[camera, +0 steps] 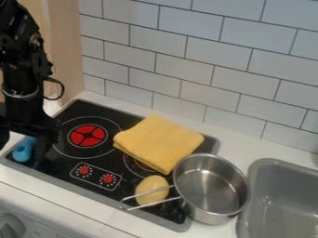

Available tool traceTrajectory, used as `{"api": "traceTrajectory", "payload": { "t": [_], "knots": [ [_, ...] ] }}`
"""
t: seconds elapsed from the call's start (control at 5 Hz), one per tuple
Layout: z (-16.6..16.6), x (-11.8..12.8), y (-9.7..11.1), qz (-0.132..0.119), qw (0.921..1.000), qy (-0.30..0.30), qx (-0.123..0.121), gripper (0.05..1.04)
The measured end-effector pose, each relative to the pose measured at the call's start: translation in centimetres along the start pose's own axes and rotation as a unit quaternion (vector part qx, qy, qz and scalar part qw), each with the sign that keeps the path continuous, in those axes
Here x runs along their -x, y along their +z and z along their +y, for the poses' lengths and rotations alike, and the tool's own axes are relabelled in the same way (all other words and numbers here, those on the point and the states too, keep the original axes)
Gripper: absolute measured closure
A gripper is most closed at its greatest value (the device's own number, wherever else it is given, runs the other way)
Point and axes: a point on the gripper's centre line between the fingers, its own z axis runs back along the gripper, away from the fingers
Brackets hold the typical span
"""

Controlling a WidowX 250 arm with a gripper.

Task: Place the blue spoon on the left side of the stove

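Stove layout, from the spoon (23, 151) on the left to the sink (282, 207) on the right.
The spoon lay on the stove (127, 204) near its front left corner, with the left burner (87, 135) to its right. The cloth (159, 142) lay farther right, partly over another burner (142, 164). Before the cloth were the potato (151, 186) and, to its right, the pot (211, 186), its handle (157, 202) reaching left across the potato. The wall (180, 69) stood behind the counter (245, 151).

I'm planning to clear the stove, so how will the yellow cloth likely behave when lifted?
Probably floppy: the yellow cloth is folded, with soft, rounded corners. It may fall open if only its top layer is pinched, since layers show along its edge.
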Motion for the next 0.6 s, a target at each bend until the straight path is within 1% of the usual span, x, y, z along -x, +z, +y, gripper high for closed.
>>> {"api": "traceTrajectory", "payload": {
  "t": [0.2, 0.4, 0.6],
  "knots": [
    [-0.4, 0.0, 0.9, -0.008, 0.9999, -0.007, 0.010, 0.084],
    [-1.2, -1.2, 4.2, -0.074, 0.9968, -0.024, 0.022, 0.085],
    [-1.8, -1.6, 5.4, -0.105, 0.9920, -0.056, 0.043, 0.085]
  ]
}}
